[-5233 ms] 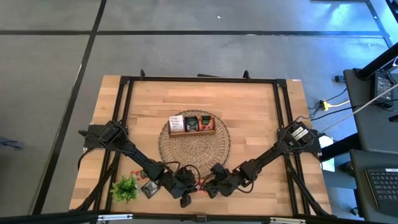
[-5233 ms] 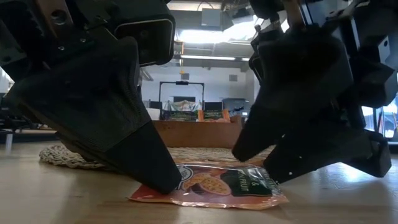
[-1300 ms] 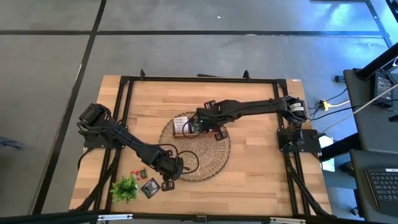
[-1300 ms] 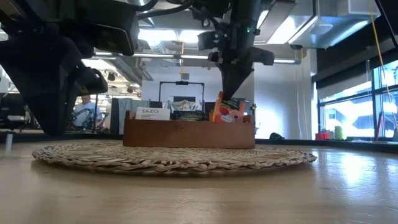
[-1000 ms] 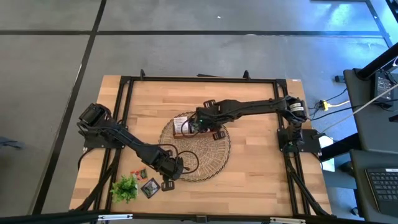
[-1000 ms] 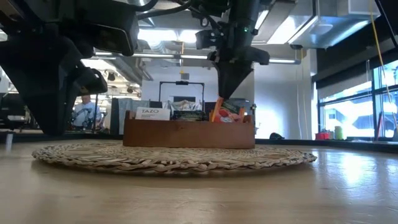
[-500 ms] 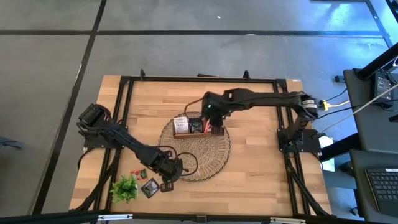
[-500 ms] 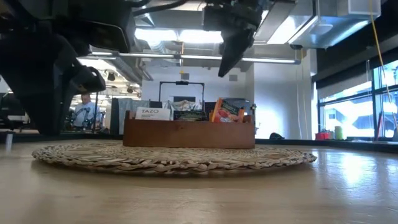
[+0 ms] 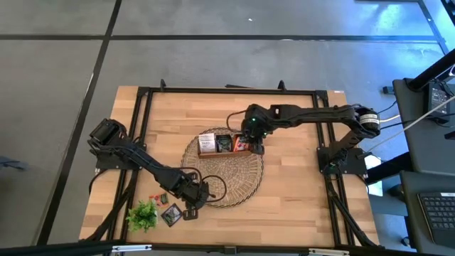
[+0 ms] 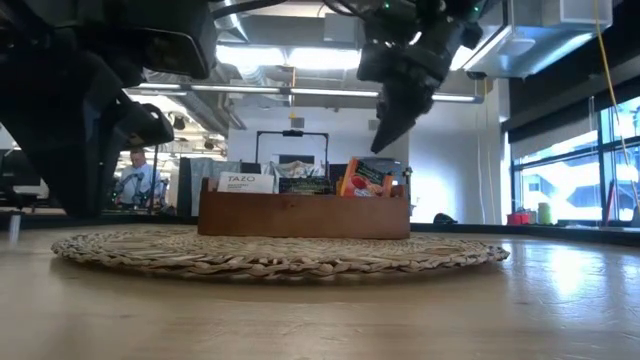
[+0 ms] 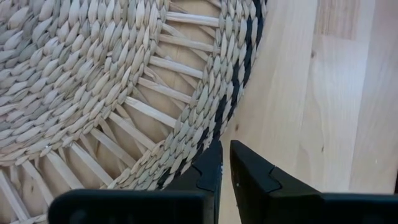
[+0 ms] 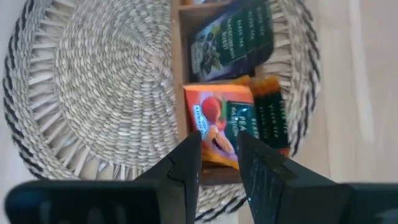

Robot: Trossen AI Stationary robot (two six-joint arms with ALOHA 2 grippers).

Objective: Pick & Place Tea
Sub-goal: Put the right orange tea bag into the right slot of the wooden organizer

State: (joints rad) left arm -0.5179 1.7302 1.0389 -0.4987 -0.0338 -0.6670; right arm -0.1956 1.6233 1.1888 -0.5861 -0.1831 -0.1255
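A brown wooden tray (image 9: pixel 220 151) stands on the round wicker mat (image 9: pixel 224 176). An orange tea sachet (image 12: pixel 217 121) leans upright in its right compartment, beside a dark one (image 12: pixel 233 37) and a white one (image 10: pixel 243 182). My right gripper (image 12: pixel 219 146) hangs open above the orange sachet (image 10: pixel 365 178), clear of it, fingers slanting down. My left gripper (image 11: pixel 225 163) is shut and points down at the mat's near-left rim (image 11: pixel 205 124); I cannot tell whether it touches the rim. A dark sachet (image 9: pixel 170 214) and a red one (image 9: pixel 156 198) lie flat on the table beside it.
A small green plant sprig (image 9: pixel 142 215) lies at the near-left corner next to the loose sachets. A black frame (image 9: pixel 142 128) runs along the table's left, far and right edges. Bare wood (image 9: pixel 298 192) shows to the right of the mat.
My right gripper has come up off the orange sachet, leaving it leaning in the tray's right compartment. Before that it swung from the table's near edge to the tray, turning as it went.
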